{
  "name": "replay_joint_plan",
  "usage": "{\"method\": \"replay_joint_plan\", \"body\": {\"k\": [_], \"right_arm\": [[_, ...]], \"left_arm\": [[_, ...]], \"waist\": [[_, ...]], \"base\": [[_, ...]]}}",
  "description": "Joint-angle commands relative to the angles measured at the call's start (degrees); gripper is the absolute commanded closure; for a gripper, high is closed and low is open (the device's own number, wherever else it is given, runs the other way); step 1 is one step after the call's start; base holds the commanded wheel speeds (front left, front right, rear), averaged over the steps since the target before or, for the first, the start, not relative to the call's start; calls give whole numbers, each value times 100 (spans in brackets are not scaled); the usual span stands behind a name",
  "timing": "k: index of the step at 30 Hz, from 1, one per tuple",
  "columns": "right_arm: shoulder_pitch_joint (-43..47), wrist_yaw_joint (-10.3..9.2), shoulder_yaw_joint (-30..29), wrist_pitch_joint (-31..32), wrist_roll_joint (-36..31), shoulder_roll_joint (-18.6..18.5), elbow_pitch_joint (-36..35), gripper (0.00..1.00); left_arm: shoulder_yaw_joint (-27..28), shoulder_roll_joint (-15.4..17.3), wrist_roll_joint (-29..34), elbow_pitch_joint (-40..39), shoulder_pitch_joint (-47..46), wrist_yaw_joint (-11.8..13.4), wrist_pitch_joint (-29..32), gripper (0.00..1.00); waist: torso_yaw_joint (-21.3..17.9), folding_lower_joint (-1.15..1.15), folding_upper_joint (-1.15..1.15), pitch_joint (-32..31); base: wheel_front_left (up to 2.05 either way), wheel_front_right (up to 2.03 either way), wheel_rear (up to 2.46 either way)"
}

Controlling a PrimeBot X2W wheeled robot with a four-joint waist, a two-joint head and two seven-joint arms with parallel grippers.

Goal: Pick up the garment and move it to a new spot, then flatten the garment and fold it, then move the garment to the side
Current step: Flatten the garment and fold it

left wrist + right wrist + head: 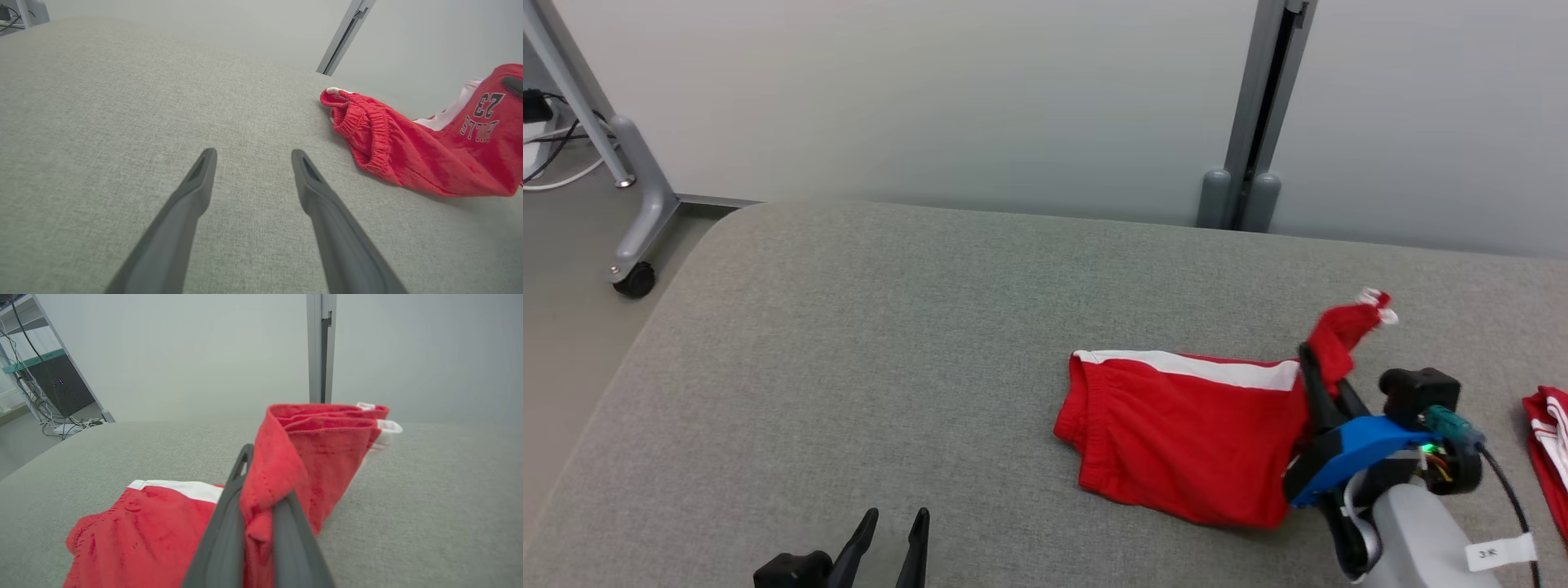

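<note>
Cloth from one end of the red garment (1184,433) is pinched between the closed fingers of the right tool (1311,366), and a bunch of it, red with a white edge, sticks up past the fingertips. The rest trails away from that tool toward the left one, lying on the grey surface (849,343), with the elastic waistband (367,130) at the end farthest from the grip. Holding one end this way looks meant to let the cloth be folded over toward the waistband, so I judge the folding step is in hand. The right forearm (1413,531) comes in low behind its tool, fingers slanted up and forward. The left tool (897,523) hovers with fingers spread wide and nothing between them, well apart from the garment, which lies ahead and to its right. Another red and white cloth (1547,449) lies off the right tool's outer side
</note>
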Motion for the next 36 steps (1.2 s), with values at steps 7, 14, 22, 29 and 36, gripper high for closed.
{"method": "replay_joint_plan", "body": {"k": [7,14,22,29,36], "right_arm": [[113,0,2285,132,1014,89,-291,82],[227,0,3804,58,2192,89,-463,0],[352,0,3162,-15,1818,87,-756,0],[1041,0,1557,-15,626,98,-1299,0],[1657,0,830,-15,223,95,-1572,0]], "left_arm": [[-19,51,-75,124,52,11,-14,0],[63,130,-119,190,92,11,-14,0],[424,115,140,81,8,11,-14,0],[861,-17,530,-29,-9,11,-13,0],[1183,-169,905,-167,168,11,-14,0]], "waist": [[425,0,0,-92],[490,0,0,-99],[56,0,0,-142],[-323,0,0,-137],[-539,0,0,-152]], "base": [[0,0,0],[0,0,0],[0,0,0],[0,0,0],[0,0,0]]}}
